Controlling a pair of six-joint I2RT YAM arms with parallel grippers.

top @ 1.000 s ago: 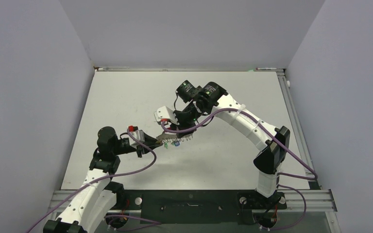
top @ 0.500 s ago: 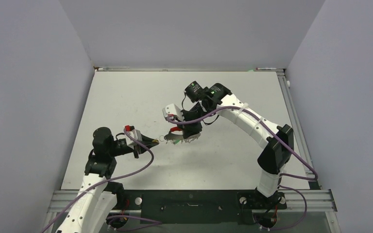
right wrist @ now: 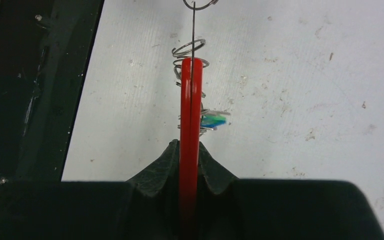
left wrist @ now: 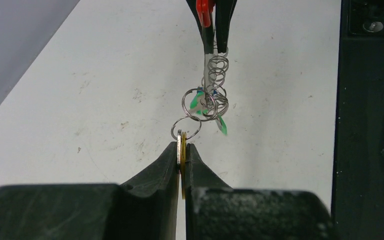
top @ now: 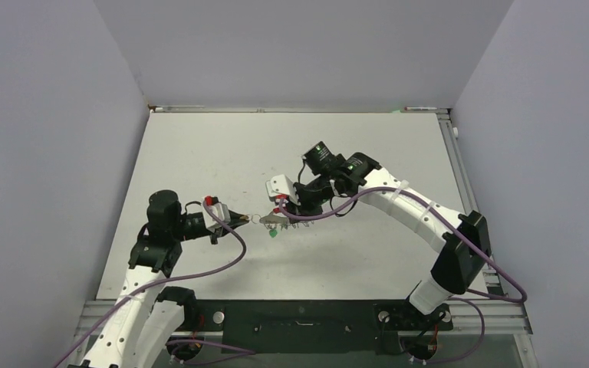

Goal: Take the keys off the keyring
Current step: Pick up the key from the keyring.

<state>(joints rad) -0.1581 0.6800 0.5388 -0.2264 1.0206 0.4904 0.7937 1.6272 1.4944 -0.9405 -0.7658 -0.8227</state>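
Mid-frame: left gripper pinched shut on a yellow-tagged key; right gripper clamped on the red-strapped keyring.

The bench is white, matte, lightly scuffed. A black mounting plate borders its near edge; an aluminium rail runs back from the plate's right end.
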